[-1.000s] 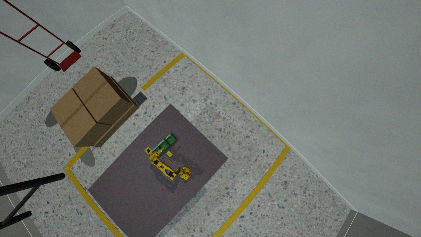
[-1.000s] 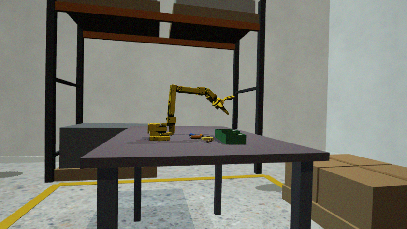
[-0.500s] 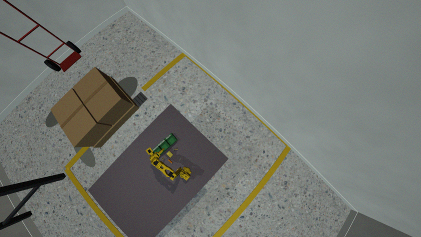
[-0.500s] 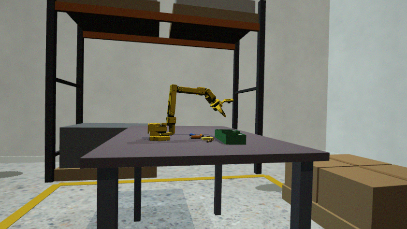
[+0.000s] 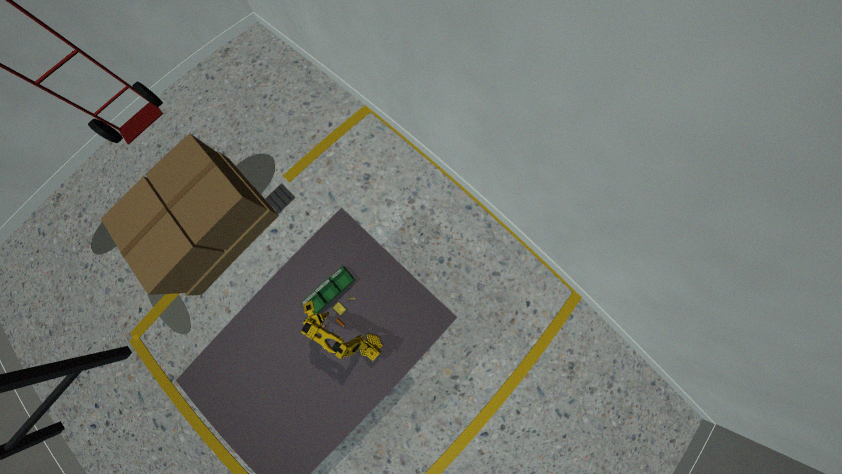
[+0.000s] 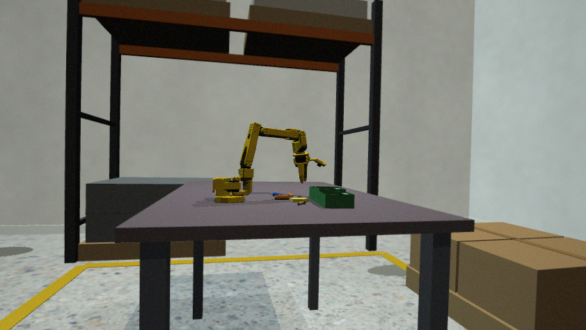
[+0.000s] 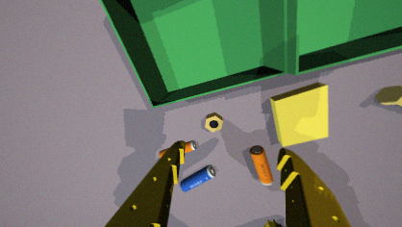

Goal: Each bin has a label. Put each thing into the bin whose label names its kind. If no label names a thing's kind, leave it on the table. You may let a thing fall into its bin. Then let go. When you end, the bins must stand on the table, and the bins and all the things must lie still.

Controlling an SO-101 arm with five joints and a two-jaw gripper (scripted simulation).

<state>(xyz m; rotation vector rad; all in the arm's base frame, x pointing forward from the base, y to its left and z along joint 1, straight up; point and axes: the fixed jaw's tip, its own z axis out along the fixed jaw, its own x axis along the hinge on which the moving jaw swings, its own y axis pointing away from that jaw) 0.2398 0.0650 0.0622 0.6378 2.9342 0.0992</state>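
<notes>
In the wrist view the green row of bins [image 7: 250, 38] lies on the table ahead, with two compartments in sight; the labels do not show. In front of it lie a yellow hex nut [image 7: 213, 122], a yellow block [image 7: 300, 114], a blue battery [image 7: 197, 178], an orange battery [image 7: 262, 164] and a second orange battery [image 7: 189, 146] partly hidden by my left finger. An olive piece [image 7: 389, 95] lies at the right edge. My gripper [image 7: 231, 150] hangs well above these things, partly open and empty. From the side it [image 6: 303, 174] points down, left of the bins [image 6: 331, 196].
The arm's base [image 6: 228, 190] stands on the table left of the small things [image 6: 287, 197]. From above, the bins [image 5: 328, 288] lie near the table's middle. Cardboard boxes [image 5: 185, 217], a hand truck [image 5: 126, 117] and a rack stand off the table.
</notes>
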